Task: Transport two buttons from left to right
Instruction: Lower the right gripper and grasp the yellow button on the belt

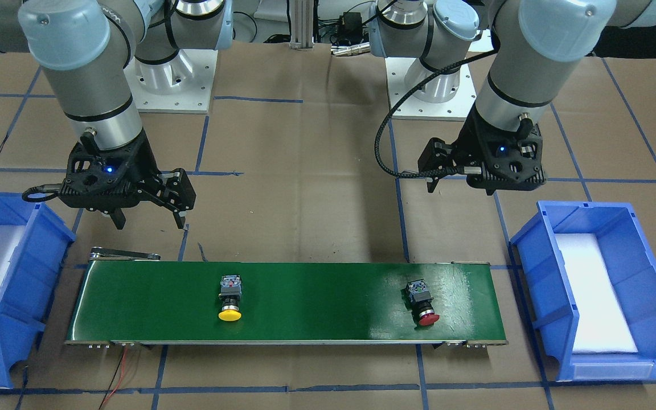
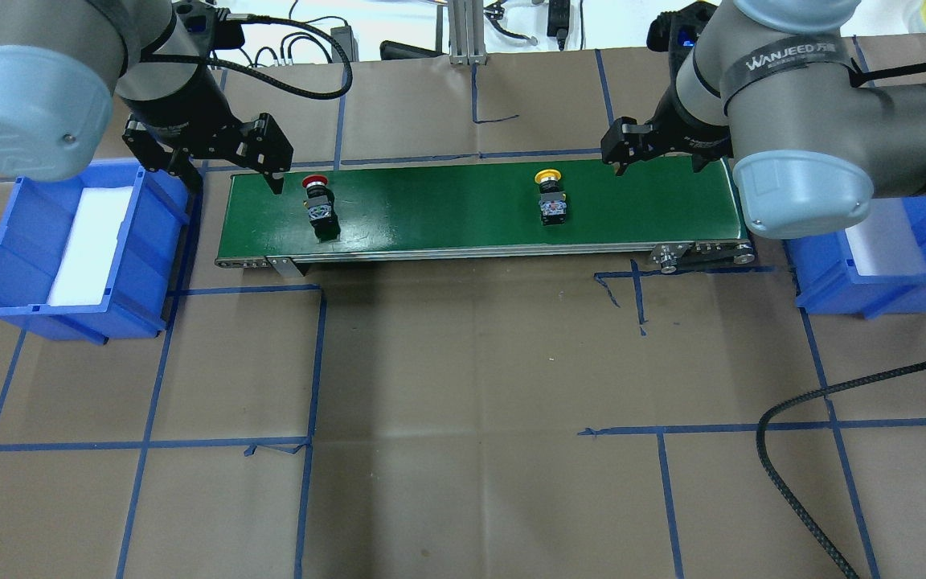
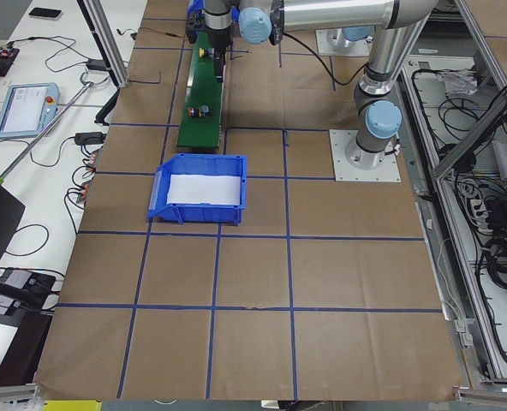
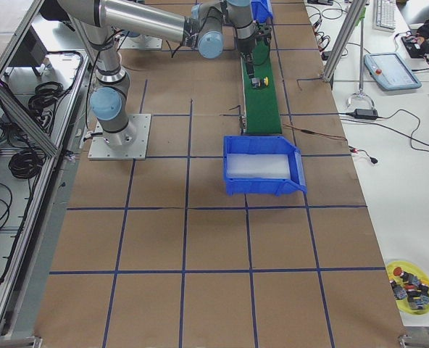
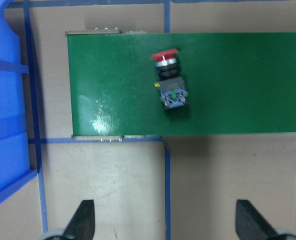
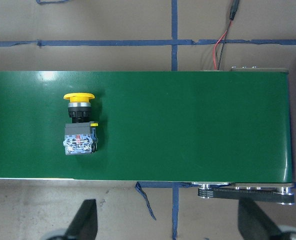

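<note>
The left gripper (image 2: 234,178) hangs above the table with its jaws spread wide and empty; in the left wrist view its 2 fingers (image 5: 86,222) stand far apart at the lower edge. The red-capped button (image 5: 169,86) lies on its side on the green belt (image 2: 447,213). It is ahead of these jaws, about in line with the gap between them and clear of both fingers, and its red cap points away from the jaws. This button is near one end of the belt. Beyond that end, outside the left jaws, sits the left blue bin (image 2: 69,320) with a white pad (image 2: 93,241) inside. The right gripper (image 1: 150,223) hangs above the table in the same way, with its jaws spread wide and holding nothing. The yellow-capped button (image 6: 79,125) lies on its side on the same belt, ahead of the right jaws. It is off to one side, more in line with 1 finger than with the gap, and its yellow cap also points away from the jaws. The 2 buttons are well apart from each other on the belt. The right blue bin (image 2: 873,293) sits beyond the other end of the belt, outside the right jaws.
</note>
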